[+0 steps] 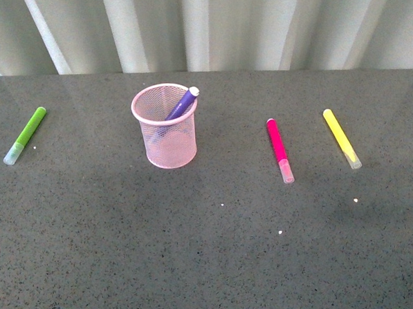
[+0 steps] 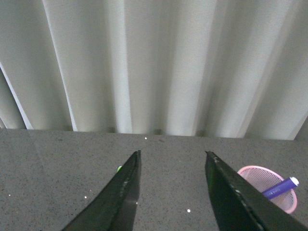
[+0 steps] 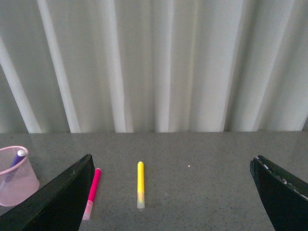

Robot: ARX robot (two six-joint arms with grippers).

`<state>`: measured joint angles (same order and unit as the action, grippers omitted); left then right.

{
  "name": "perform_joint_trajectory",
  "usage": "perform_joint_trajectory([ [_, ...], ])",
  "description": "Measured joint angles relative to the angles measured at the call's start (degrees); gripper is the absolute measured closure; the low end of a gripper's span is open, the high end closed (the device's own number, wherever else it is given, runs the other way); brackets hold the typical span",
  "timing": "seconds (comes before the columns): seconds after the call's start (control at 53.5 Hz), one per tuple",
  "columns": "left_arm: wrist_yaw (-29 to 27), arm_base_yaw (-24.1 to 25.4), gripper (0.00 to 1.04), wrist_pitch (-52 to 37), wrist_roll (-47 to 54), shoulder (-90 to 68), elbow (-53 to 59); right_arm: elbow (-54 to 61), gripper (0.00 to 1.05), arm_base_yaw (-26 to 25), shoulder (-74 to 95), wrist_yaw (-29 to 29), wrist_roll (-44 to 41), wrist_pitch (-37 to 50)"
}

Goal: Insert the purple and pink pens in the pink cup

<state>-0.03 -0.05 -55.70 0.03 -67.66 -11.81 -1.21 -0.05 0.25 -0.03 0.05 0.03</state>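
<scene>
Count on the table (image 1: 198, 259): 1 pink cup (image 1: 166, 132), 4 markers, one of each colour. The cup stands upright, left of centre in the front view. The purple pen (image 1: 181, 104) is inside it, 1 of the 2 task pens. It stands tilted, with its upper part leaning on the far right of the rim and its pale end sticking out above the rim. The pink pen (image 1: 278, 145) is outside the cup. It lies flat on the table to the cup's right, well apart from it, with its pale cap pointing toward the robot. The yellow marker (image 1: 341, 137) lies further right, near the pink pen but not touching it, its pale cap also at the near end. The green marker (image 1: 25, 135) lies alone far to the cup's left, at a slant, pale cap nearest the robot. Grippers: 2, seen only in their own wrist views. The left gripper (image 2: 173, 153) has its jaws apart with nothing between them; the cup with the purple pen shows beyond one finger. The right gripper (image 3: 173, 156) is spread wide and empty, and the pink pen and yellow marker lie on the table between its fingers. A pale pleated curtain (image 1: 220, 26) hangs behind the table.
</scene>
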Motion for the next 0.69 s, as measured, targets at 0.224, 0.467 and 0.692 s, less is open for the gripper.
perform_joint_trajectory([
  [0.224, 0.0, 0.0, 1.0, 0.92, -0.13, 6.58, 5.53, 0.0, 0.07, -0.02, 0.0, 0.0, 0.0, 0.0],
  [0.467, 0.0, 0.0, 1.01, 5.42, -0.2, 13.73, 9.2, 0.0, 0.07, 0.0, 0.0, 0.0, 0.0, 0.0],
  [0.692, 0.0, 0.0, 1.01, 12.76, -0.2, 22.73, 10.62, 0.0, 0.07, 0.0, 0.0, 0.0, 0.0, 0.0],
])
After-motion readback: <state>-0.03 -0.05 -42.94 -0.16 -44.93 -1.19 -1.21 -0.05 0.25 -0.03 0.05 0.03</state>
